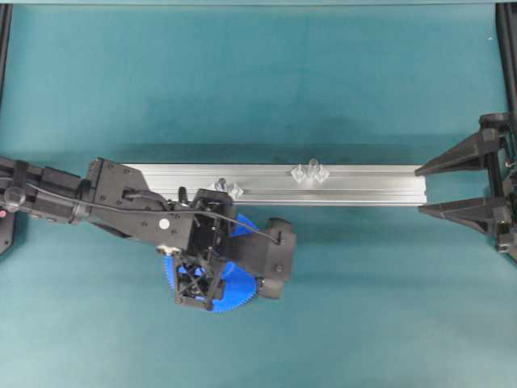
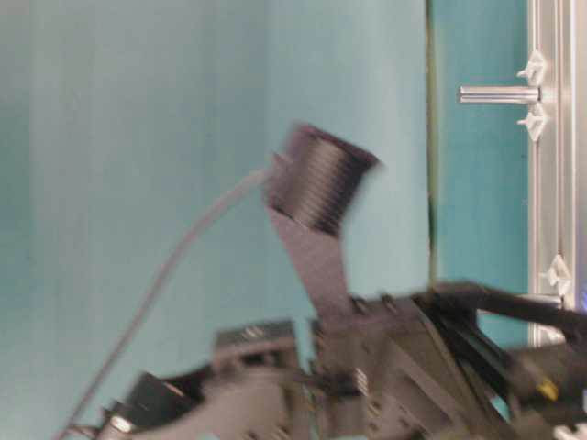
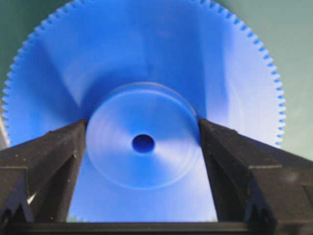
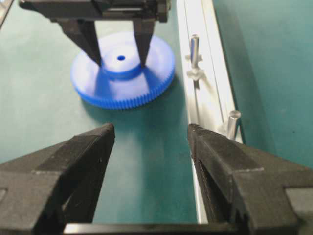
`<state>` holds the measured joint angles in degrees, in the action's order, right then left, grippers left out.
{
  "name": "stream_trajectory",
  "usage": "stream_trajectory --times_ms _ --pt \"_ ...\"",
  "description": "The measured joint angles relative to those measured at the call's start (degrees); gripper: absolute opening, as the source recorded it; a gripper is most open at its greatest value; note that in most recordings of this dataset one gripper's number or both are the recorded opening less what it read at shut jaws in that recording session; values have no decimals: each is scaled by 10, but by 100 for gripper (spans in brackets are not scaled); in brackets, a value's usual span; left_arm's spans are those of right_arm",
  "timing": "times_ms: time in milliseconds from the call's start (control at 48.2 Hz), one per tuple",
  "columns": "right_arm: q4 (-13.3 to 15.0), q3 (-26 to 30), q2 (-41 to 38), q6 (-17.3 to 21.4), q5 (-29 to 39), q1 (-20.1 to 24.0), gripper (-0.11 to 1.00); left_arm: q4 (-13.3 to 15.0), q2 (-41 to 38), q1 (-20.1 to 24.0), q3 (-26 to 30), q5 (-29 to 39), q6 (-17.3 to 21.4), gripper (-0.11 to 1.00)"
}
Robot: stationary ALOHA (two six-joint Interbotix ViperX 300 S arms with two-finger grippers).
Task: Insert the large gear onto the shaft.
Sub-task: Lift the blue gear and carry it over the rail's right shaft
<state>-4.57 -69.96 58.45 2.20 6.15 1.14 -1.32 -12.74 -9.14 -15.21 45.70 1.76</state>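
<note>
The large gear (image 3: 146, 63) is a bright-blue toothed disc with a raised hub and a small centre hole. It is low over the green mat in front of the rail and also shows in the overhead view (image 1: 239, 291) and the right wrist view (image 4: 122, 78). My left gripper (image 3: 143, 125) is shut on the hub, one finger on each side, and shows from above (image 1: 200, 283). Two alike shafts stand upright on the aluminium rail (image 1: 363, 184): one (image 1: 226, 187) just behind the gear, one (image 1: 309, 172) further right. My right gripper (image 4: 151, 132) is open and empty off the rail's right end (image 1: 420, 190).
The rail runs left to right across the mat's middle, and the left arm lies over its left end. In the right wrist view the near shaft (image 4: 232, 122) stands just right of my right finger and the far shaft (image 4: 194, 49) beside the gear. The table-level view is blurred.
</note>
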Motion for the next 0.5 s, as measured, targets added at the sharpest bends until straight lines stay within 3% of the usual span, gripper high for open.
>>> stream_trajectory --times_ms 373,498 --pt "0 0 0 0 0 -1 70 -6 13 5 62 10 4 79" --pt "0 0 0 0 0 0 70 -7 22 18 81 22 32 79"
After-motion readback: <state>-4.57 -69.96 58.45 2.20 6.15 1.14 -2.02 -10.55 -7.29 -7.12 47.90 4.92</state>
